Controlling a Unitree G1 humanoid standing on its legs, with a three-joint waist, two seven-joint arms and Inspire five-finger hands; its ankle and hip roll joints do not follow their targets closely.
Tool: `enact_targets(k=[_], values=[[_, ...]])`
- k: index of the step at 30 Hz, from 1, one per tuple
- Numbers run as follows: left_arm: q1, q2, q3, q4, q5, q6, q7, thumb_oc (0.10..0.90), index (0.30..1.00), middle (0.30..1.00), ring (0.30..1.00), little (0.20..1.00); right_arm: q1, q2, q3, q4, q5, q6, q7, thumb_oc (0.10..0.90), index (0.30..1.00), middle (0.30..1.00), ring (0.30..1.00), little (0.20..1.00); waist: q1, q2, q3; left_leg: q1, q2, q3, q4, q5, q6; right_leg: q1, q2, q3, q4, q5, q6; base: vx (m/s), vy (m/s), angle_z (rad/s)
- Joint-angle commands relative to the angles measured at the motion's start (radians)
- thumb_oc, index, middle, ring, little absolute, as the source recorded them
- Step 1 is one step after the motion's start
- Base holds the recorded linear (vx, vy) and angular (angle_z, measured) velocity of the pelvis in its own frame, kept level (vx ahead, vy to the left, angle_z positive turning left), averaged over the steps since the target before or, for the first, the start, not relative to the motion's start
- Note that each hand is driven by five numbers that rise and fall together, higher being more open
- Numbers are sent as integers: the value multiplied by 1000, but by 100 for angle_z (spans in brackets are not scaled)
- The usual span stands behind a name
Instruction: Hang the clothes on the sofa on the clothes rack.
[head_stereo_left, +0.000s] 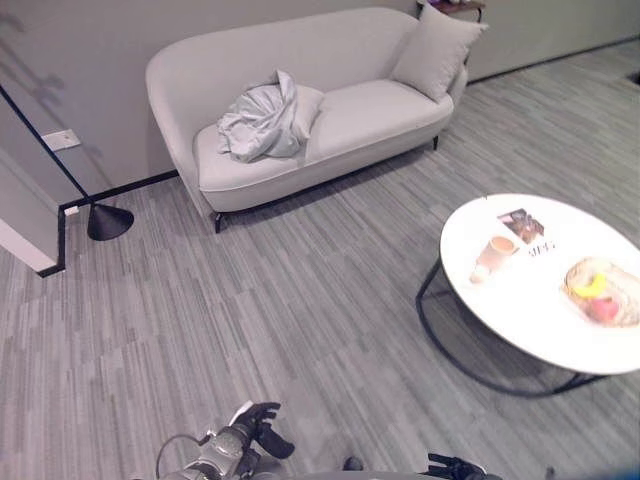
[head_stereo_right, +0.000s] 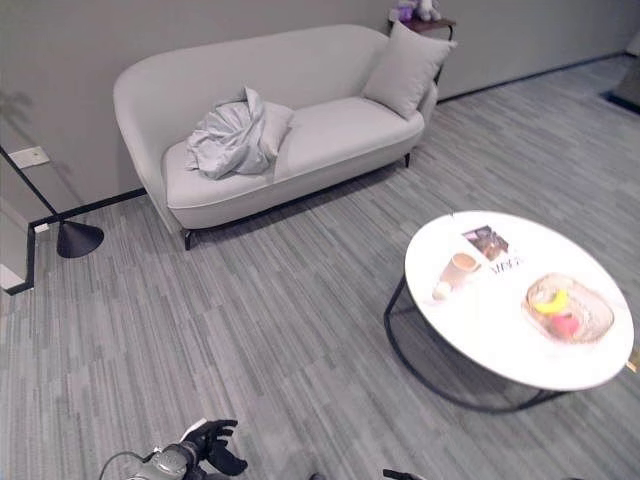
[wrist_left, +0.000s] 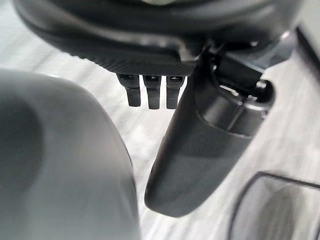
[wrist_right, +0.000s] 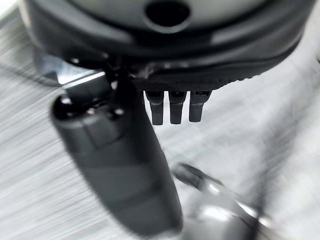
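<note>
At the bottom edge of the head views, the left hand (head_stereo_left: 262, 428) is hanging low over the carpet (head_stereo_left: 280, 300) with fingers relaxed, grasping nothing; the right hand (wrist_right: 150, 100) is hanging likewise, fingers straight and thumb extended. Right of centre, a round white table (head_stereo_left: 530, 320) is carrying a cup (head_stereo_left: 497, 250), a booklet (head_stereo_left: 522, 224) and a fruit basket (head_stereo_left: 603, 290). Toward the upper left, the crumpled clothes (head_stereo_left: 265, 122) are lying on the sofa (head_stereo_left: 350, 120) seat, a cushion (head_stereo_left: 435, 50) leaning at its far end.
</note>
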Motion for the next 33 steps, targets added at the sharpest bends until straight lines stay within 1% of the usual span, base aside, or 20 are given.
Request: enact_targets(k=[1,2,3,6,9,10,12,13,15,17,18,20,21,22,24,25,27,28,30,33], values=[[45,22,-32,35,-35,8,28,800,900,900,900,900,-7,-22,-30,11,-37,-17,-2,800,900,900,900,900,46,16,34,112,-111,115,-462,43,100,32,-64,37,4,-91,140,596,-27,45],[71,31,6,53,-53,14,24,800,900,900,900,900,-7,-18,-27,11,-44,-21,4,800,900,900,900,900,64,25,17,113,-167,108,-729,106,85,66,-47,14,4,-104,142,494,17,62],[83,33,24,81,-56,20,19,800,900,900,900,900,-3,-7,-25,14,-50,-24,8,800,900,900,900,900,69,30,13,126,-185,81,-890,151,77,96,-34,4,4,-121,139,491,15,66],[114,36,62,141,-66,34,12,800,900,900,900,900,3,19,-24,17,-58,-26,13,800,900,900,900,900,70,25,16,52,-190,71,-917,112,70,147,-22,-18,28,-151,132,433,-18,52],[203,40,189,225,-104,53,3,800,900,900,900,900,41,76,-23,5,-53,-27,40,800,900,900,900,900,103,8,-18,116,-214,55,-917,189,99,202,-33,6,96,-194,157,818,74,18],[219,42,204,237,-106,54,4,800,900,900,900,900,60,93,-34,-2,-43,-29,44,800,900,900,900,900,113,-13,-30,128,-233,43,-905,203,114,207,-64,10,140,-158,172,860,169,-34],[234,32,233,265,-119,61,-6,800,900,900,900,900,115,122,-33,2,-36,-24,72,800,900,900,900,900,116,-48,-57,185,-274,50,-882,158,156,171,-145,1,312,44,254,825,268,-38],[240,36,230,260,-99,63,-15,800,900,900,900,900,134,127,-34,5,-45,-19,82,800,900,900,900,900,114,-54,-58,228,-292,53,-884,129,184,135,-194,-3,464,123,283,788,331,-29],[224,40,197,242,-78,58,-9,800,900,900,900,900,149,117,-32,14,-63,-12,72,800,900,900,900,900,88,-46,-56,324,-323,38,-917,86,228,44,-296,-16,743,256,298,738,344,2],[189,54,164,220,-62,63,6,800,900,900,900,900,150,109,-40,15,-71,-8,54,800,900,900,900,900,50,-30,-51,399,-328,20,-917,34,251,-8,-359,-45,869,232,278,623,228,61],[149,62,129,205,-50,62,21,800,900,900,900,900,142,108,-37,9,-77,-12,44,800,900,900,900,900,31,-16,-40,425,-315,19,-917,12,249,-85,-365,-42,923,129,245,452,70,61],[89,70,83,166,-53,50,31,800,900,900,900,900,135,109,-16,-17,-79,-20,40,800,900,900,900,900,1,11,-23,464,-272,0,-917,6,228,-155,-299,-48,826,0,206,379,-93,52],[63,72,62,134,-59,40,40,800,900,900,900,900,132,105,-14,-32,-74,-23,37,800,900,900,900,900,-10,20,-19,481,-254,-9,-917,0,215,-179,-253,-41,736,-25,201,404,-177,56],[34,76,46,98,-69,27,50,800,900,900,900,900,124,101,-16,-50,-63,-27,29,800,900,900,900,900,-21,27,-17,498,-241,-16,-917,-9,204,-193,-225,-36,633,-35,210,458,-219,65],[-15,75,21,40,-72,9,63,800,900,900,900,900,107,94,-31,-68,-35,-28,17,800,900,900,900,900,-28,45,-14,529,-202,-13,-917,-39,162,-174,-132,-2,187,10,228,455,-243,36],[-41,68,6,29,-71,1,68,800,900,900,900,900,95,91,-35,-68,-21,-25,13,800,900,900,900,900,-33,40,-12,530,-202,-5,-917,-48,156,-178,-121,44,45,59,241,418,-181,6],[-66,49,-17,24,-52,-10,76,800,900,900,900,900,83,89,-41,-61,-22,-18,13,800,900,900,900,900,-43,45,-13,572,-194,6,-917,-83,147,-258,-115,187,4,96,275,543,-157,2],[-65,44,-32,16,-43,-15,73,800,900,900,900,900,87,88,-46,-57,-23,-15,13,800,900,900,900,900,-39,47,-15,586,-188,4,-917,-88,143,-272,-114,212,4,105,283,684,-221,-6],[-40,34,-36,16,-36,-21,72,800,900,900,900,900,95,89,-50,-43,-23,-16,8,800,900,900,900,900,-46,59,-24,643,-165,-24,-917,-78,134,-246,-118,210,4,158,277,920,-393,6],[48,17,19,81,-57,-2,58,800,900,900,900,900,93,87,-20,-51,-70,-23,-2,800,900,900,900,900,-24,60,-28,584,-95,-57,-659,23,98,-186,-83,176,79,104,224,898,-522,48]])
